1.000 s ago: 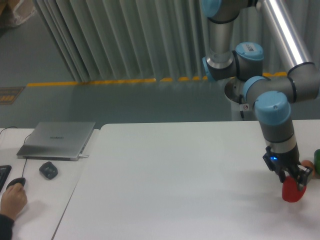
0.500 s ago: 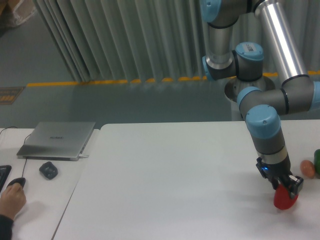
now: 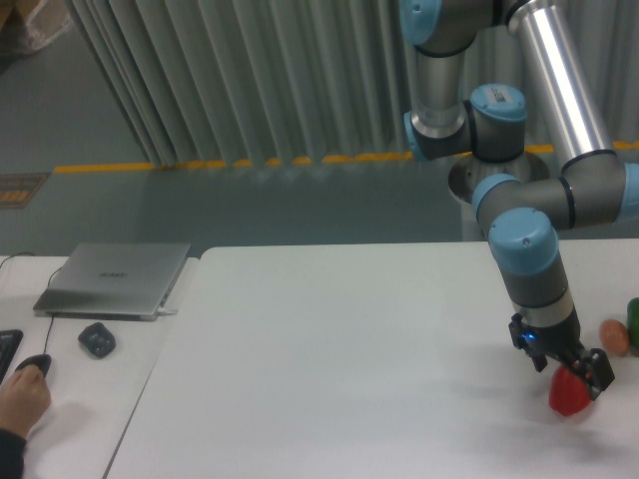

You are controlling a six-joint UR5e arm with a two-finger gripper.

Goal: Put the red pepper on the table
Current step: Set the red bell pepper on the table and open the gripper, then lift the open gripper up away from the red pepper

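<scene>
The red pepper (image 3: 567, 395) sits low at the right front of the white table (image 3: 349, 359), its underside at or just above the surface. My gripper (image 3: 569, 375) points down over it. The dark fingers (image 3: 600, 383) bracket the pepper's upper part, and the gripper is opening to let it go. The pepper's stem is hidden by the gripper.
An orange-brown ball (image 3: 615, 336) and a dark green item (image 3: 633, 322) lie at the table's right edge, just behind the gripper. To the left, a narrower desk holds a closed laptop (image 3: 115, 279), a dark mouse (image 3: 96, 339) and a person's hand (image 3: 25, 397).
The arm carried the pepper a little left and toward the front over the last second. In the last half second it has barely shifted, and the pepper stays low.
</scene>
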